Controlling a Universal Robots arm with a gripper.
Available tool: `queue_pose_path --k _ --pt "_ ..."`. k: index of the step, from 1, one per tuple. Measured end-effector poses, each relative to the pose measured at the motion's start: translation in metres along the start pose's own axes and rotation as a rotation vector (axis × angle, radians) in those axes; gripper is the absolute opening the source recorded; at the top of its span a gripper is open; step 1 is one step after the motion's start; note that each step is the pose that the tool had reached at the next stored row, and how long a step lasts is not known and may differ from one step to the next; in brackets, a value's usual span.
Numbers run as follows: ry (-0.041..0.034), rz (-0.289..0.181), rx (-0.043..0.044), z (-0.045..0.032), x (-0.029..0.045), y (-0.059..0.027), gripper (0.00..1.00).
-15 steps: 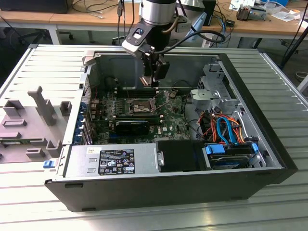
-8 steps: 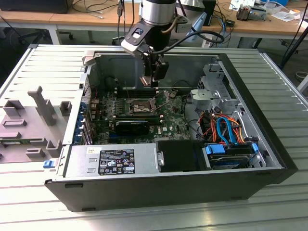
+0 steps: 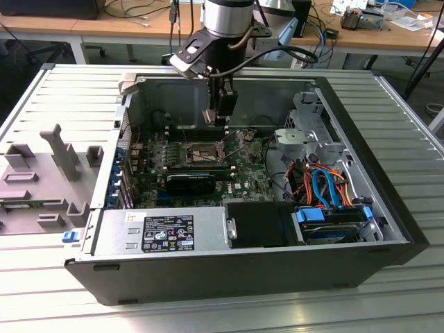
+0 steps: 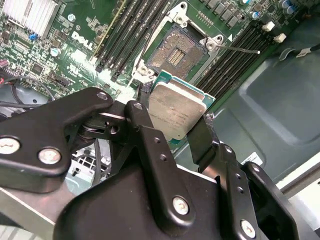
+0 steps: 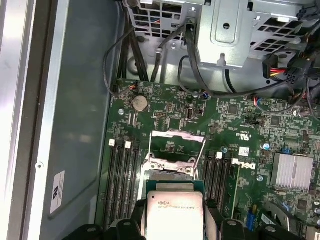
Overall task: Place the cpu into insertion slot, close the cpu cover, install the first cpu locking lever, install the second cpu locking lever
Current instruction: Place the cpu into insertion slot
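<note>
Arm reaches down into the open computer case (image 3: 208,270), which lies on its side on a ribbed metal table (image 3: 69,90).

Gripper (image 3: 220,119) hangs over the green motherboard (image 3: 239,173), near the middle of the case.

Fingers (image 4: 145,132) are clenched on the cpu (image 4: 175,112), gripping it by two opposite edges. Its dull silver top faces the camera in both wrist views, with a green edge showing around it.

The cpu is in the air, clear of the board and not seated.

The insertion slot (image 4: 175,52) lies just beyond the chip in the second wrist view. It is uncovered, and the grid of contacts in its recess is exposed.

In the first wrist view the cpu cover (image 5: 175,134) appears swung back off the slot, on the side away from the gripper. Its square cut-out shows bare board behind it.

One thin wire locking lever (image 4: 237,49) sticks out from the slot's corner, unlatched, lying across the memory slots (image 4: 240,55).
</note>
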State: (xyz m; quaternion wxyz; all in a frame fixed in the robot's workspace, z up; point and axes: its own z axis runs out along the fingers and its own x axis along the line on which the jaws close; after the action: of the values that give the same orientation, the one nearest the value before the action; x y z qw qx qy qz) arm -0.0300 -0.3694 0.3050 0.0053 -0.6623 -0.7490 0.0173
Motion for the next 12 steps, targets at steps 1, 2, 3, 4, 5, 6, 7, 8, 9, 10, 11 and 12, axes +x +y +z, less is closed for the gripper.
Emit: queue_pose_path --k 1,2,3,4,5,6,7,8,9,10,11,12 --pt "0.0002 0.007 0.0000 0.0001 0.0000 0.0000 0.55" --pt "0.0004 0.013 0.0002 0.0001 0.0000 0.0000 0.55" --pt "0.0007 0.021 0.0003 0.0002 0.0000 0.0000 0.55" --pt "0.0009 0.028 0.0004 0.0003 0.0000 0.0000 0.55" --pt "0.0011 0.035 0.0005 0.0003 0.0000 0.0000 0.55" --pt "0.0014 0.043 0.0006 0.0004 0.0000 0.0000 0.55" --pt "0.0018 0.054 0.0008 0.0005 0.0000 0.0000 0.55" --pt "0.0019 0.060 0.0009 0.0005 0.0000 0.0000 0.55" --pt "0.0022 0.067 0.0010 0.0006 0.0000 0.0000 0.55" --pt "0.0025 0.077 0.0012 0.0007 0.0000 0.0000 0.55" --pt "0.0028 0.084 0.0012 0.0007 0.0000 0.0000 0.55" --pt "0.0030 0.090 0.0013 0.0008 0.0000 0.0000 0.55"
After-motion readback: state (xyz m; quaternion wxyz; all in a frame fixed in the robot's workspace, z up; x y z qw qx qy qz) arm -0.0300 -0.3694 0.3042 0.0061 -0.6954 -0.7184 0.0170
